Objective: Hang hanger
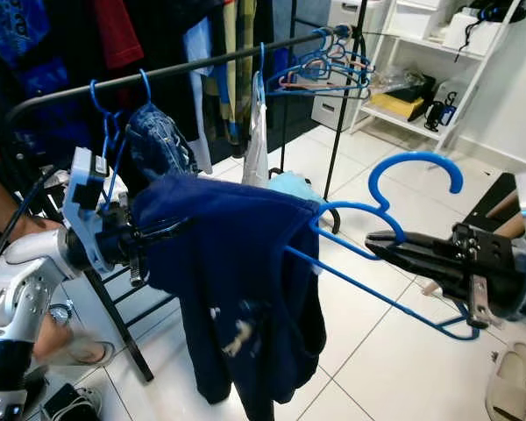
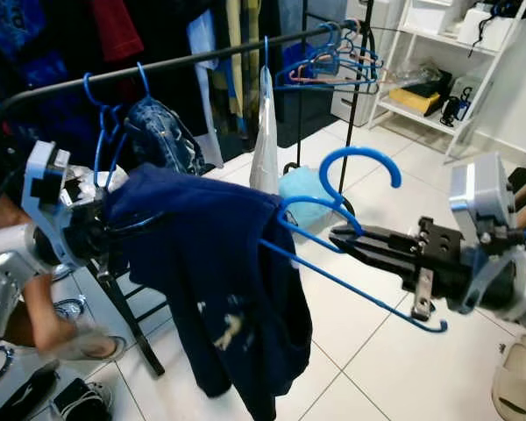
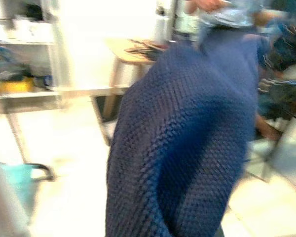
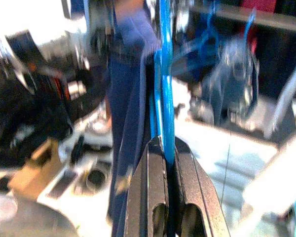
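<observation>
A blue plastic hanger (image 1: 418, 164) carries a navy knitted sweater (image 1: 232, 281) that droops toward the floor. My right gripper (image 1: 374, 239) is shut on the hanger just below its hook, the blue bar clamped between the fingers (image 4: 153, 168). My left gripper (image 1: 162, 231) is at the sweater's far end, shut on the cloth. The sweater (image 3: 187, 138) hangs close in front of the left wrist camera. The hanger is held tilted, in front of and below the black clothes rail (image 1: 202, 63).
On the rail hang a denim garment (image 1: 158, 140), a white garment (image 1: 256, 145) and several bare blue hangers (image 1: 326, 66). A person's arm (image 1: 9, 224) and sandalled foot (image 1: 74, 349) are at the left. White shelving (image 1: 421, 88) stands behind, a teal bag (image 1: 289, 186) on the floor.
</observation>
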Controlling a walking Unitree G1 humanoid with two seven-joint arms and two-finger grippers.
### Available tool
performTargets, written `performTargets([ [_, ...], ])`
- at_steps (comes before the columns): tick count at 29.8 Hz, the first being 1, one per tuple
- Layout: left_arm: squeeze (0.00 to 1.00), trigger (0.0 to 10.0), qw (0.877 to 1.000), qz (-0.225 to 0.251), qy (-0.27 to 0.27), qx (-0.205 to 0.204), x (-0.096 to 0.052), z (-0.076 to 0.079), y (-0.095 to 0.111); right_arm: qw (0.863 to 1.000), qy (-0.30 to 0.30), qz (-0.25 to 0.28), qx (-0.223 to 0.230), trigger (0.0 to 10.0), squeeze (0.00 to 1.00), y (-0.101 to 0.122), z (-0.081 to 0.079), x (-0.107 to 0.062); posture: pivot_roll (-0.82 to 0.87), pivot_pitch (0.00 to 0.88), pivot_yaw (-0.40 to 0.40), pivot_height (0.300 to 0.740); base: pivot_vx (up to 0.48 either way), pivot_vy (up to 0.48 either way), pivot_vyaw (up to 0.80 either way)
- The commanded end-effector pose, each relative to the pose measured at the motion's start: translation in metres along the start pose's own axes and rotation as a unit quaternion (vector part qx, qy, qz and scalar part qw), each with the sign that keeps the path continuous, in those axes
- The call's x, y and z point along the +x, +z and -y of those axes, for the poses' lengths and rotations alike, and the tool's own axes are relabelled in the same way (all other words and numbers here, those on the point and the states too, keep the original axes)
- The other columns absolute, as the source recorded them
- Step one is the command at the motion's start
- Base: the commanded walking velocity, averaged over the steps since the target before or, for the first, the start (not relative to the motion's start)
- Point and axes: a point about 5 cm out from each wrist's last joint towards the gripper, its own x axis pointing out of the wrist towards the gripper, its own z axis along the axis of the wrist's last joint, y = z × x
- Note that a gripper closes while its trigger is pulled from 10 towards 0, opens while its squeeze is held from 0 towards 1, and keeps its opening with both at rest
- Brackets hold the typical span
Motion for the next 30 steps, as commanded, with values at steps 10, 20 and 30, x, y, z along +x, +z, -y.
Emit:
performTargets([
  [10,0.00,0.0,0.994,0.013,0.106,0.019,-0.018,-0.024,0.001,0.995,-0.040,-0.083,0.049,0.0,0.00,-0.041,0.002,-0.013,-0.11,0.080,0.021,0.740,0.000,0.000,0.00],
  [20,0.00,2.0,0.974,-0.094,0.206,-0.007,-0.034,-0.028,-0.056,0.984,-0.116,-0.105,0.089,10.0,0.00,-0.087,0.005,-0.013,-0.11,0.093,0.027,0.740,0.000,0.000,0.00],
  [30,0.00,10.0,0.958,-0.154,0.208,-0.126,-0.022,0.039,-0.130,0.932,-0.287,-0.129,0.180,10.0,0.00,-0.169,0.000,-0.003,-0.09,0.100,0.026,0.740,0.000,0.000,0.00],
])
